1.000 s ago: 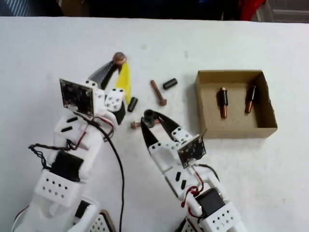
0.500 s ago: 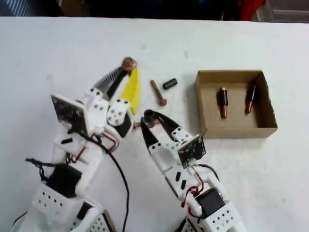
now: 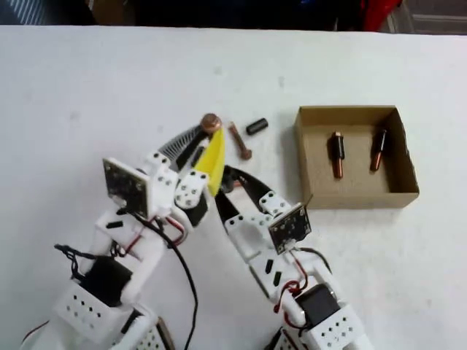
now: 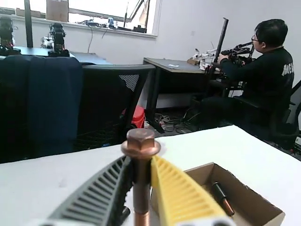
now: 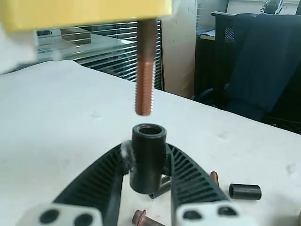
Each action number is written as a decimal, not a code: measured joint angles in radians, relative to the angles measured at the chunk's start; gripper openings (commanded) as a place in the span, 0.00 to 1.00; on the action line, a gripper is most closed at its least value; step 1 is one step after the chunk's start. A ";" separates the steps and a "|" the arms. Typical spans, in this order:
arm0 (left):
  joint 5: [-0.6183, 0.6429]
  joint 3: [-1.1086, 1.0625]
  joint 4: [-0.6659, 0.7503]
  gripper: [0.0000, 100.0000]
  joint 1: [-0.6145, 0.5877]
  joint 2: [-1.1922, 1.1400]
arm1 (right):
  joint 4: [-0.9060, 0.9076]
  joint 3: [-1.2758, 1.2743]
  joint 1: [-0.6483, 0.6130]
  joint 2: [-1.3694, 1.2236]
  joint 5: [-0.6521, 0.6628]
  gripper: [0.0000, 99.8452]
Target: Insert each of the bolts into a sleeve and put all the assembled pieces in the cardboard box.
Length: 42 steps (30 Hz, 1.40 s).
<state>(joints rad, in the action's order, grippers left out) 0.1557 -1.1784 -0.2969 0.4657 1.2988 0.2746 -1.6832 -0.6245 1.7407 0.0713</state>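
My left gripper [image 4: 140,162] is shut on a copper bolt [image 4: 140,179], held upright with its hex head up between the grey and yellow fingers. In the high view that left gripper [image 3: 209,131] sits just left of the right gripper [image 3: 228,179]. My right gripper [image 5: 148,162] is shut on a black sleeve [image 5: 149,141], standing upright with its bore facing up. The bolt's threaded end [image 5: 145,89] hangs a short way above the sleeve's mouth, nearly in line with it. The cardboard box [image 3: 350,114] at the right holds two assembled pieces [image 3: 337,153] [image 3: 378,149].
A loose bolt [image 3: 238,141] and a loose black sleeve [image 3: 256,126] lie between the grippers and the box. Another bolt [image 5: 141,218] lies on the table under the right gripper. The box's open corner [image 4: 263,214] is beyond the left gripper.
My left arm has carried the bolt to the right and nearer, from the table's left-centre to just above the sleeve. The right arm has kept still with the sleeve.
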 measured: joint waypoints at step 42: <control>0.000 -0.292 -0.034 0.02 0.064 0.247 | 0.000 0.000 -0.003 0.000 0.000 0.02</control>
<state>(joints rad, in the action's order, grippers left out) 0.1557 -1.4699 -0.3307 0.5301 1.5459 0.2746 -1.6832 -0.6276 1.7407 0.0713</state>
